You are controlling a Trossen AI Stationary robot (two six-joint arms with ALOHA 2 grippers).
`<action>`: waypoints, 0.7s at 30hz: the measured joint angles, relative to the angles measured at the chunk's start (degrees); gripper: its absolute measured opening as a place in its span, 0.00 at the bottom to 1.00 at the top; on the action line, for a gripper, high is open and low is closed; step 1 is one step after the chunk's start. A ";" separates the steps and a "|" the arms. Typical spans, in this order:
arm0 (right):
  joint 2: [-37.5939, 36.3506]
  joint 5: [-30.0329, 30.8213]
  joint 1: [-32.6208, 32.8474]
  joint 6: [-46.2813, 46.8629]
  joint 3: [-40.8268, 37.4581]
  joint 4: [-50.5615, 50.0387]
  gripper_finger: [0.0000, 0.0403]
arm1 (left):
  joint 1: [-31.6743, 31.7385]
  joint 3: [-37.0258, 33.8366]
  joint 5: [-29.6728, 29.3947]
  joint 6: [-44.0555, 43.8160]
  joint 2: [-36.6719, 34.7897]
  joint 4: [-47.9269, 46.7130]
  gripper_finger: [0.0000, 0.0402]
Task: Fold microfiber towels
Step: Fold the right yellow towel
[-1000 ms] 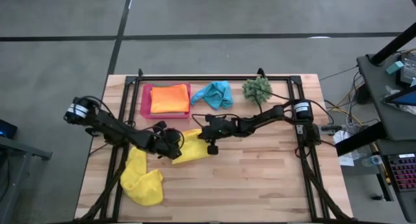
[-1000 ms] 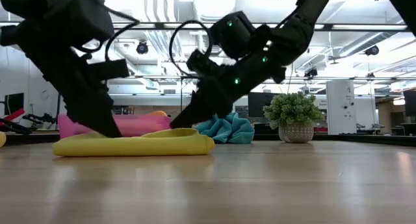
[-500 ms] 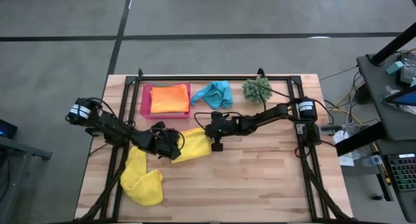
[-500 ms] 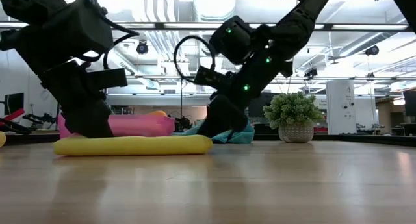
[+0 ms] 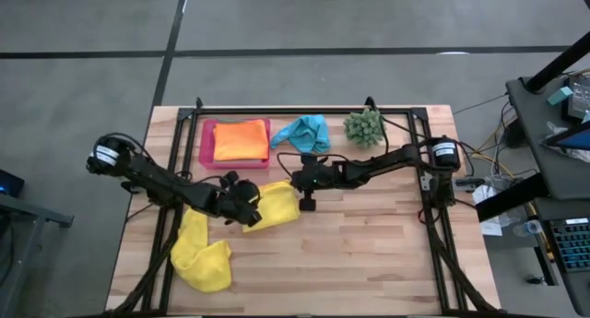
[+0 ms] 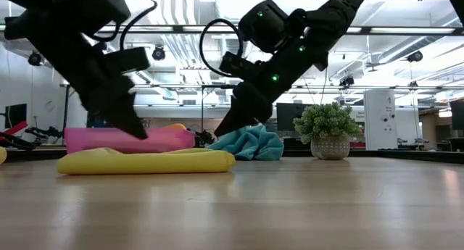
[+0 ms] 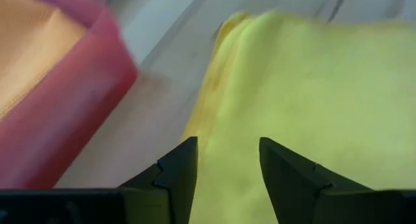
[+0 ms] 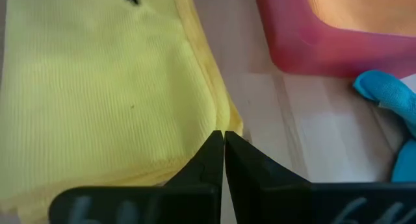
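A folded yellow towel (image 5: 277,206) lies flat on the table's middle (image 6: 148,161). My left gripper (image 5: 249,209) hangs open just above its left part (image 7: 312,74), clear of it in the low view (image 6: 138,132). My right gripper (image 5: 295,184) is shut and hangs above the towel's far right edge (image 8: 208,113), also clear (image 6: 216,132). A second yellow towel (image 5: 203,253) lies crumpled at the near left. An orange towel (image 5: 241,140) lies folded in the pink tray (image 5: 207,143). A turquoise towel (image 5: 304,132) lies bunched beside the tray. No light green towel shows.
A small green plant (image 5: 365,124) stands at the far edge, right of the turquoise towel. The pink tray's wall (image 8: 312,42) is close behind the folded towel. The table's near right half is bare wood (image 5: 369,253).
Both grippers were down on the folded yellow towel and have risen clear of it. My right gripper first went toward the towel's right end, then up. The towel's raised top layer has settled, and the towel now lies flat and about as wide as before.
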 joint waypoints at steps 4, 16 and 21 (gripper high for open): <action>0.58 -0.04 -0.03 0.64 0.00 0.93 0.02 | 0.11 -0.64 -0.30 5.51 0.97 11.38 0.37; 4.70 -0.17 -0.98 -0.90 -0.02 8.55 0.02 | 2.01 -0.25 -0.57 12.54 13.38 28.28 0.37; 6.04 -0.84 -1.79 -0.83 -0.02 8.65 0.02 | 2.42 -0.40 -0.52 10.07 16.81 28.55 0.37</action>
